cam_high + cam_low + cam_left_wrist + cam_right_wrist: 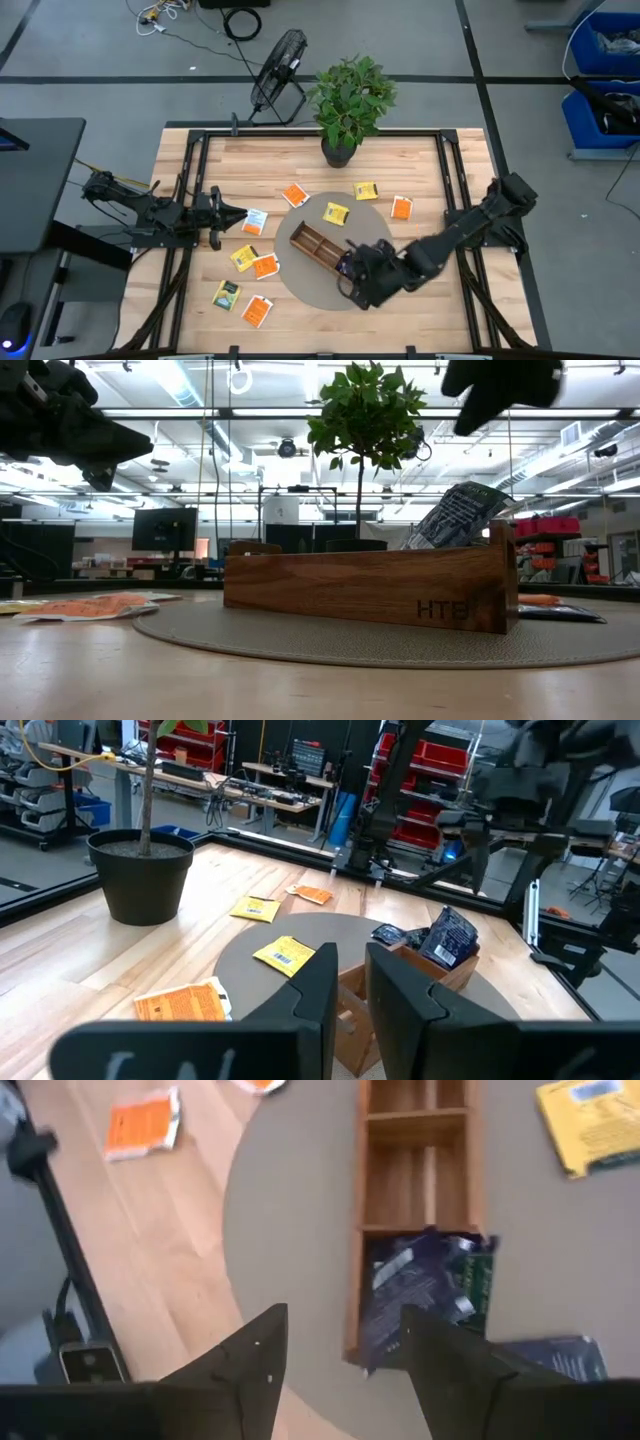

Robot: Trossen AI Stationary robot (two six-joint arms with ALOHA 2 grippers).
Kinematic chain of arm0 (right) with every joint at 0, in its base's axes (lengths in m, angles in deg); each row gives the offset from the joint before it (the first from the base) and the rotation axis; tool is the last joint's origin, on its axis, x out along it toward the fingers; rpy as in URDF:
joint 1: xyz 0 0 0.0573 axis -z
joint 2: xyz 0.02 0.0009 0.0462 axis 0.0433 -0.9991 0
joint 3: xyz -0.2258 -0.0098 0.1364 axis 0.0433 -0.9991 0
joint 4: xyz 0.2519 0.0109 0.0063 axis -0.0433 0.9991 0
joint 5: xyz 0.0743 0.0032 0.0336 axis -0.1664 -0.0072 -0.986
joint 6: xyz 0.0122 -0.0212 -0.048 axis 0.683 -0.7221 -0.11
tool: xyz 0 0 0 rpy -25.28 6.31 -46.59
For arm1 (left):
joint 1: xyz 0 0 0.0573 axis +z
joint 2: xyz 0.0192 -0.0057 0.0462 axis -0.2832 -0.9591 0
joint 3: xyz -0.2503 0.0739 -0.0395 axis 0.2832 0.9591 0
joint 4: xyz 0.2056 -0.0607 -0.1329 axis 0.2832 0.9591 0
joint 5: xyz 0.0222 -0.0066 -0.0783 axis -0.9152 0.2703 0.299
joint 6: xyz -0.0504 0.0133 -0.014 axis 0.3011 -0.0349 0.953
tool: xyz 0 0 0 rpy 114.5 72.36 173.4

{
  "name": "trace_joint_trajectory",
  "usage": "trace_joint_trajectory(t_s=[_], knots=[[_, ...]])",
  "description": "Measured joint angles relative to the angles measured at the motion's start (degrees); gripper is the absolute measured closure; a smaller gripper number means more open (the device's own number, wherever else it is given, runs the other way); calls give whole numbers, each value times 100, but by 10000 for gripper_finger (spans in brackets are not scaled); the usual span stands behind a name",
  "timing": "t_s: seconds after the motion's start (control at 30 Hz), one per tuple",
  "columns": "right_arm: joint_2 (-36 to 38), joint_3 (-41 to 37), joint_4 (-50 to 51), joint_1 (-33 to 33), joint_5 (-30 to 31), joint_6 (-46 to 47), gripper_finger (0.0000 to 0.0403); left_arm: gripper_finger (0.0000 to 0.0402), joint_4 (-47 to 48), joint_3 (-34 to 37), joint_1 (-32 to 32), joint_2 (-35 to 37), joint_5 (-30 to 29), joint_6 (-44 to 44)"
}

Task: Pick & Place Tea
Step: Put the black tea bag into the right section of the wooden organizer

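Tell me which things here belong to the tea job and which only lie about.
Job: orange sachets, yellow sachets, dark blue sachet standing in the wooden tray, round mat, open right pincer.

Lying about: potted plant, fan, blue bins.

Dark blue tea sachet [420, 1295] tilted in tray end compartment; others scattered on table.

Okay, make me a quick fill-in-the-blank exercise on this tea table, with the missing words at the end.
1. The dark blue sachet sits in the end compartment of the wooden ___.
2. The tray rests on a round grey ___.
3. The right tool hovers above the tray with its fingers ___.
4. At the table's far edge stands a potted ___.

Missing words: tray; mat; open; plant
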Motion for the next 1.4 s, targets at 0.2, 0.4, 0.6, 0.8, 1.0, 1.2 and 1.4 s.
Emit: trace_joint_trajectory(t_s=[0.2, 0.4, 0.6, 0.8, 1.0, 1.2, 1.4], knots=[[417, -1031, -500, -391, 558, 1073, 195, 344, -7, 0, 1, 0, 0, 108], [545, -1663, -1501, -230, 506, 980, 193, 344, -11, 0, 0, 0, -2, 121], [548, -1829, -1535, -131, 344, 928, 201, 344, -22, 2, 2, 0, -2, 143], [548, -1891, -1814, 66, 274, 593, 233, 344, -25, 2, 2, 0, -2, 151], [547, -1891, -1833, 249, -70, 394, 284, 344, -24, 2, 1, 0, -2, 151], [545, -1891, -1826, 406, -413, 50, 384, 344, -22, 2, 2, 0, -2, 149], [545, -1891, -1811, 848, -1558, -560, 397, 344, -22, 2, 2, 0, -2, 138]])
